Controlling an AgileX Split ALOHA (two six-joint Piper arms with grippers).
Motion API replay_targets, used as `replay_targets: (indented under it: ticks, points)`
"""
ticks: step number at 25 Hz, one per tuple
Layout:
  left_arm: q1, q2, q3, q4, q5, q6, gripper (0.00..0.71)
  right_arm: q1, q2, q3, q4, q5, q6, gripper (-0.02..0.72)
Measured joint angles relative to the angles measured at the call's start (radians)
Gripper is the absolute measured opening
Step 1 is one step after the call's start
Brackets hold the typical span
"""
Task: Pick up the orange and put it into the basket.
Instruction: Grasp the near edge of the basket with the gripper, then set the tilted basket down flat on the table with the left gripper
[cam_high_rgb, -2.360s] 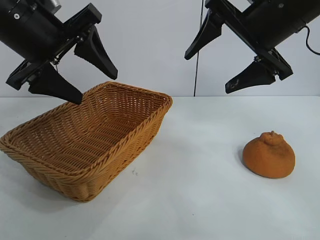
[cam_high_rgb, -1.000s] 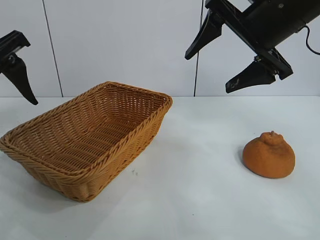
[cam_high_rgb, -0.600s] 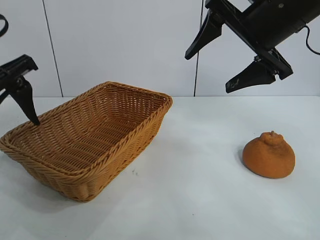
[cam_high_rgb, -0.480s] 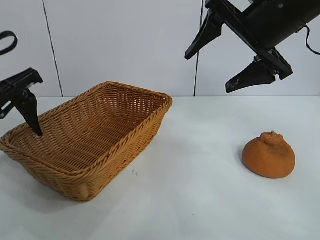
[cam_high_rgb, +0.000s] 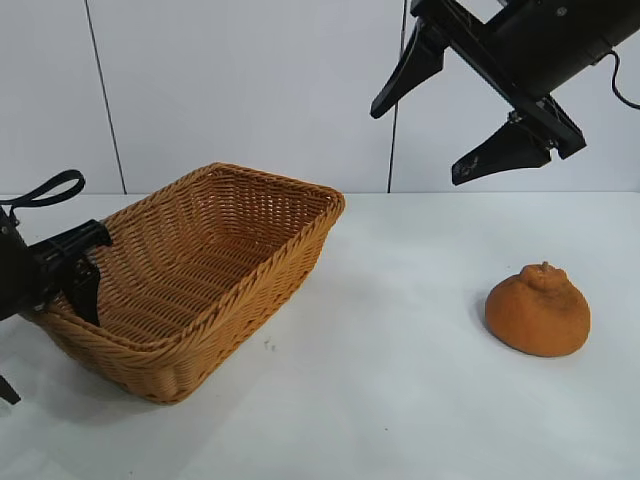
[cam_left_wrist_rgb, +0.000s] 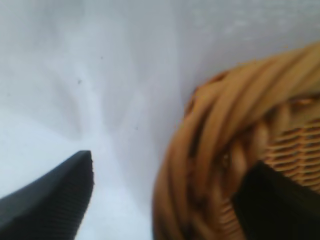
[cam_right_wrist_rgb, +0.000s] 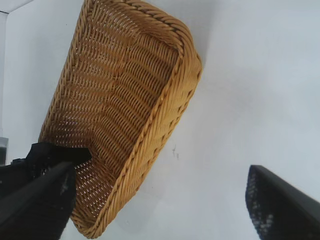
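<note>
The orange (cam_high_rgb: 538, 310) sits on the white table at the right, free of both grippers. The basket (cam_high_rgb: 190, 275) stands at the left and also shows in the right wrist view (cam_right_wrist_rgb: 135, 100). My left gripper (cam_high_rgb: 45, 340) is low at the basket's left end. It is open and straddles the braided rim (cam_left_wrist_rgb: 210, 165), with one finger (cam_high_rgb: 85, 290) inside the basket and the other outside on the table side. My right gripper (cam_high_rgb: 420, 143) is open and empty, high above the table, up and left of the orange. The orange shows in neither wrist view.
The white table (cam_high_rgb: 400, 380) stretches between basket and orange. A pale wall with dark vertical seams (cam_high_rgb: 395, 150) stands behind. The left gripper's finger also shows in the right wrist view (cam_right_wrist_rgb: 55, 152) at the basket's end.
My left gripper left its place above the basket, swung out to the left and came down over the basket's left rim. The right arm, basket and orange have not moved.
</note>
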Motion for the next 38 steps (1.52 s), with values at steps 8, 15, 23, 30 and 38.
replay_targets:
  ticks: [8, 15, 23, 30, 38]
  points:
    - [0.001, -0.001, -0.002, -0.022, 0.001, 0.008, 0.1, 0.0, 0.0, 0.0, 0.0, -0.003, 0.001, 0.631]
    - [0.0, 0.0, -0.041, -0.041, 0.068, 0.056, 0.1, 0.0, 0.0, 0.0, 0.0, -0.004, 0.001, 0.631]
    - [0.016, 0.028, -0.286, -0.025, 0.239, 0.223, 0.097, 0.0, 0.0, 0.0, 0.0, -0.004, 0.001, 0.631]
    - [0.018, 0.152, -0.576, -0.027, 0.46, 0.473, 0.097, 0.0, 0.0, 0.0, 0.0, 0.012, 0.001, 0.631]
    - [0.018, 0.24, -0.751, -0.03, 0.662, 0.765, 0.097, 0.0, 0.0, 0.0, 0.0, 0.015, 0.001, 0.631]
